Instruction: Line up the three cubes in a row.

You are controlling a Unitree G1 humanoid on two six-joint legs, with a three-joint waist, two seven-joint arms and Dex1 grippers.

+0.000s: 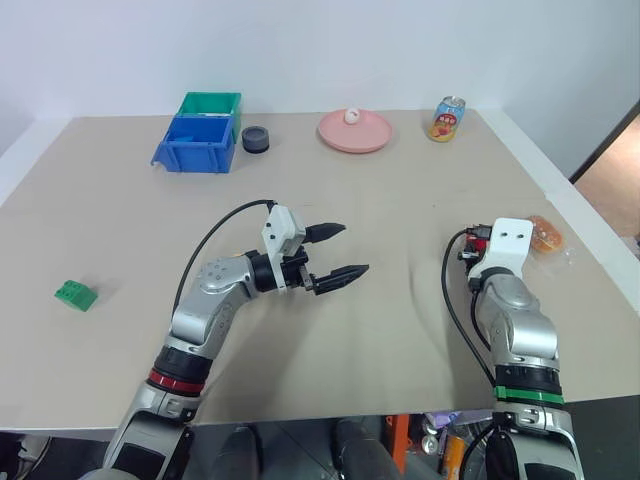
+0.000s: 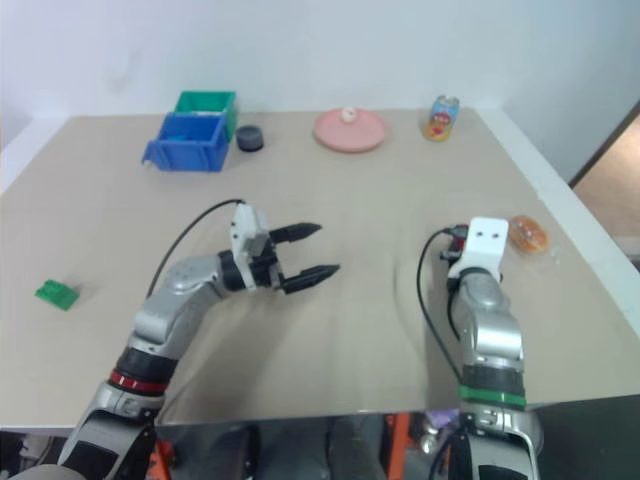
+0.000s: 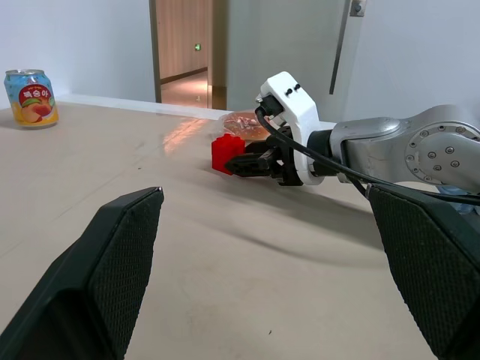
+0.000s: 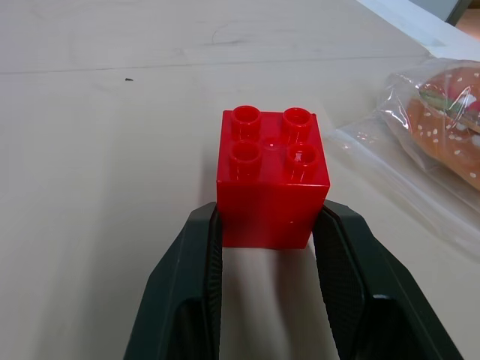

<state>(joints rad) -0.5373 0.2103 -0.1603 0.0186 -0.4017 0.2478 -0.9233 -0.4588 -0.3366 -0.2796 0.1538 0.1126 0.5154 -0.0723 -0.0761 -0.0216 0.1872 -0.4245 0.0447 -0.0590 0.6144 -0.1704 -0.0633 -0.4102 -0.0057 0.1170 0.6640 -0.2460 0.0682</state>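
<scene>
A red studded cube [image 4: 274, 180] stands on the tan table [image 1: 400, 200] at the right, next to a wrapped bun. My right gripper [image 4: 271, 222] has a black finger pressed on each side of it. The left wrist view shows the same red cube [image 3: 225, 154] at that gripper's tips. A green cube [image 1: 76, 295] lies alone at the table's far left. My left gripper [image 1: 340, 252] hovers over the middle of the table, pointing right, open and holding nothing.
A plastic-wrapped bun [image 1: 546, 235] lies just right of the red cube, near the table's right edge. At the back stand a blue bin [image 1: 195, 143], a green bin [image 1: 212, 103], a small black pot [image 1: 255, 139], a pink plate [image 1: 355, 131] and a drink can [image 1: 448, 118].
</scene>
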